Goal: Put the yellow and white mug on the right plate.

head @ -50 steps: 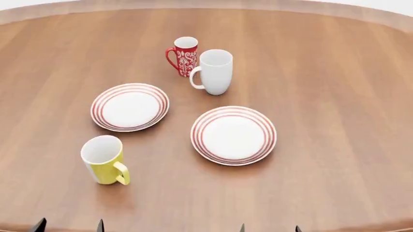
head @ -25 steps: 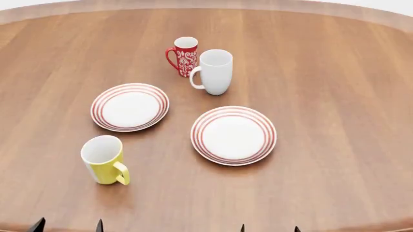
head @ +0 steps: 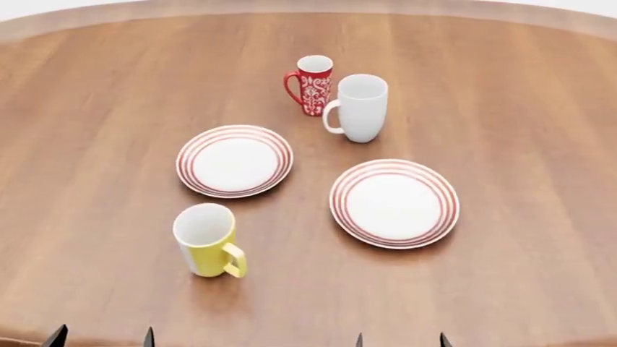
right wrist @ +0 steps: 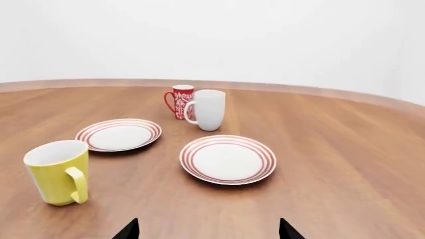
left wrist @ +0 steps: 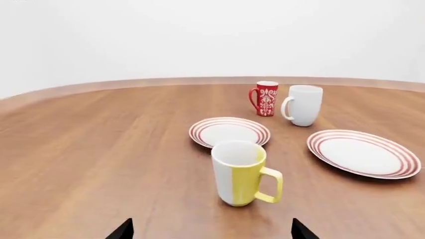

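We see the left gripper (left wrist: 211, 230) only as two dark fingertips at the near table edge, set wide apart with nothing between them. Straight ahead of it, close by, the yellow and white mug (left wrist: 242, 173) stands upright on the wooden table (left wrist: 99, 149), its loop handle turned toward the right gripper's side. Just beyond the mug lies the left plate (left wrist: 230, 131), bare.

The right gripper (right wrist: 208, 230) likewise shows two tips spread apart, gripping nothing. Ahead of it, a little farther than the mug is from the left gripper, we find the right plate (right wrist: 228, 159) lying flat and bare. The mug sits well off to this gripper's left, clear of that plate and touching neither plate.

Farther out from both grippers stand the plain white mug (head: 360, 108) and, just behind it and almost touching, the red patterned mug (head: 311, 84), both upright with handles toward the left gripper's side
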### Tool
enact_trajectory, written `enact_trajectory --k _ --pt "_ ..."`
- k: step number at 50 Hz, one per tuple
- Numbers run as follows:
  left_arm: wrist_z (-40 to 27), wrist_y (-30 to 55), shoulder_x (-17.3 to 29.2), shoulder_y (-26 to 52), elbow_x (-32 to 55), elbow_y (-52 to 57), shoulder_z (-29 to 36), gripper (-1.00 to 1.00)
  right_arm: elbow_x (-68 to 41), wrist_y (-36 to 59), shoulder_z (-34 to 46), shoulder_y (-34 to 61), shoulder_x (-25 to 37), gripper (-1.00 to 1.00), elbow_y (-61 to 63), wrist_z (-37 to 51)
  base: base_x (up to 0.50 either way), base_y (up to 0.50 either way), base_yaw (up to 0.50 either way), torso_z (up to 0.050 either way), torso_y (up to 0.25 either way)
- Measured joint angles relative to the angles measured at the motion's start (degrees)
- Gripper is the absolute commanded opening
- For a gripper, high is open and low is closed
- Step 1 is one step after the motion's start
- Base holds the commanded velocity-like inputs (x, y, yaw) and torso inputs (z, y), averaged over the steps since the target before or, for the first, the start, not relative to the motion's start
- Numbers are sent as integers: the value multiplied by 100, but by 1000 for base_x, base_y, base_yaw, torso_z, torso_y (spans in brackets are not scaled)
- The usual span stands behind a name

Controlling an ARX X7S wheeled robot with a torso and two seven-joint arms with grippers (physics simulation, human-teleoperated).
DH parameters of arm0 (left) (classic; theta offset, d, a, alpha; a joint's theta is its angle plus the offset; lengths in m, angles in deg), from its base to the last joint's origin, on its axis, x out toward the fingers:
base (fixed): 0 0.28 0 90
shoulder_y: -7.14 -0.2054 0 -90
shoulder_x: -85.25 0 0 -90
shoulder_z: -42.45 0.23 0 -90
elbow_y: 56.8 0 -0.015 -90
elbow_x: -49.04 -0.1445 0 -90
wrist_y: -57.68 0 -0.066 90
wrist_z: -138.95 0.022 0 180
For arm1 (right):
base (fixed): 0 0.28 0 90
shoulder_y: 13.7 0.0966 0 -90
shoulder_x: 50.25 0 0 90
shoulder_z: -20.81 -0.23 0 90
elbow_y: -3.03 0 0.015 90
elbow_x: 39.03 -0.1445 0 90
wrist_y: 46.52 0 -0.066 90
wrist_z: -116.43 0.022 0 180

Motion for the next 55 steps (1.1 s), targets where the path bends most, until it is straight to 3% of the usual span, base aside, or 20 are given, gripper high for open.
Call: enact_trajectory --k 12,32,55 --pt "-99 -28 86 6 69 -5 94 100 -32 -41 112 -9 87 100 28 109 0 500 0 0 0" --pt "-241 -23 203 8 187 17 226 100 -185 102 179 25 172 100 66 308 7 14 0 0 0" --pt "-359 -37 306 16 289 22 360 100 -416 -25 279 -5 293 100 82 315 486 0 0 0 0"
